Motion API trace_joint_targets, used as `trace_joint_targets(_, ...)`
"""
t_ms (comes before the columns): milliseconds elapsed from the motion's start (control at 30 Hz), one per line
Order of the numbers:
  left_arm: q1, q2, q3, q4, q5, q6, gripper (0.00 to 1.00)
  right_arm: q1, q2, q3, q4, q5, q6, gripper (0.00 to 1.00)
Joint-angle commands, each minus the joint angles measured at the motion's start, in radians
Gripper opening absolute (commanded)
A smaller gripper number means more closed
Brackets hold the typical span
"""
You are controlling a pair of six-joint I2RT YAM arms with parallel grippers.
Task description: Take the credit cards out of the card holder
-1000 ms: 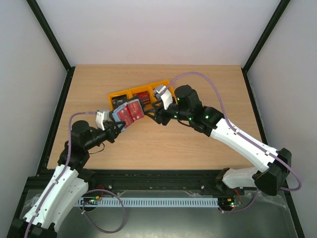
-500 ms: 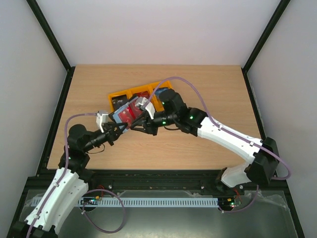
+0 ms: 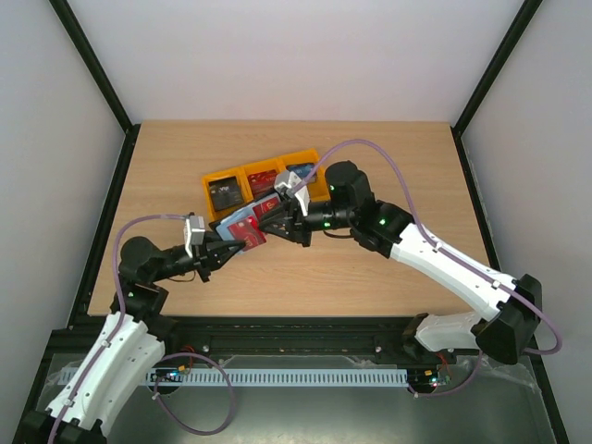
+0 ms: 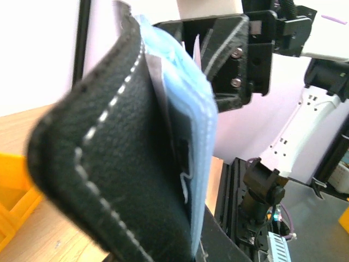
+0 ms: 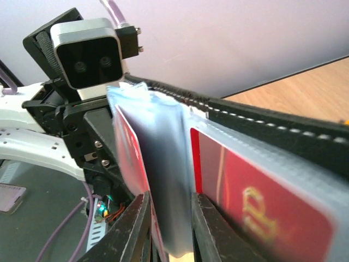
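The card holder [image 3: 242, 231] is held open above the table, black outside [image 4: 98, 180] with blue-grey pockets [image 4: 191, 109] inside. My left gripper [image 3: 228, 251] is shut on its near edge; in the left wrist view the holder hides most of the jaws. My right gripper [image 3: 265, 222] [image 5: 170, 234] is slightly open around one blue-grey pocket leaf [image 5: 166, 164], which carries a red credit card [image 5: 128, 147] on its left face. A second red credit card [image 5: 256, 218] sits in the pocket to the right of the fingers [image 5: 206, 229].
A yellow bin [image 3: 248, 167] lies on the table behind the grippers. Its compartments hold a dark grey card [image 3: 225, 194], a red card [image 3: 262, 178] and a blue card [image 3: 298, 171]. Black frame posts border the table on both sides.
My right gripper moved left from beside the bin to the card holder and partly closed around a pocket leaf. The left gripper and the holder shifted toward the near edge.
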Motion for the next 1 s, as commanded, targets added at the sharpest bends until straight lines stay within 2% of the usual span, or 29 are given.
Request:
trace_joint_targets(0,-0.022,0.015,0.004,0.111,0.07,0.042,0.02,-0.009,-0.007,-0.008,-0.017,0.036,-0.031,0.21)
trace_joint_targets(333,-0.042,0.04,-0.003,0.14,0.047,0.038,0.02,-0.009,0.046,0.022,-0.091,-0.068,-0.105,0.24)
trace_joint_targets(400,-0.046,0.04,-0.005,0.145,0.044,0.035,0.02,-0.008,0.065,0.034,-0.092,-0.116,-0.1,0.19)
trace_joint_targets(500,-0.051,0.041,-0.011,0.154,0.04,0.037,0.02,-0.008,0.086,0.047,-0.07,-0.177,-0.085,0.05)
trace_joint_targets(567,-0.054,0.038,-0.014,0.151,0.036,0.033,0.02,-0.007,0.082,0.054,-0.067,-0.19,-0.089,0.02)
trace_joint_targets(667,-0.057,0.024,-0.016,0.13,0.028,0.029,0.04,-0.007,0.043,0.032,-0.029,-0.19,-0.087,0.02)
trace_joint_targets(733,-0.054,0.013,-0.022,0.125,0.017,0.021,0.15,-0.009,0.011,0.002,0.006,-0.157,-0.07,0.02)
trace_joint_targets(800,-0.055,0.007,-0.029,0.132,0.012,0.009,0.19,-0.012,-0.014,-0.015,0.021,-0.113,-0.06,0.02)
trace_joint_targets(900,-0.055,0.002,-0.033,0.141,0.008,0.001,0.2,-0.018,-0.016,-0.013,-0.003,-0.092,-0.067,0.02)
trace_joint_targets(967,-0.055,-0.001,-0.035,0.139,0.005,-0.002,0.16,-0.021,-0.012,-0.01,-0.014,-0.081,-0.068,0.02)
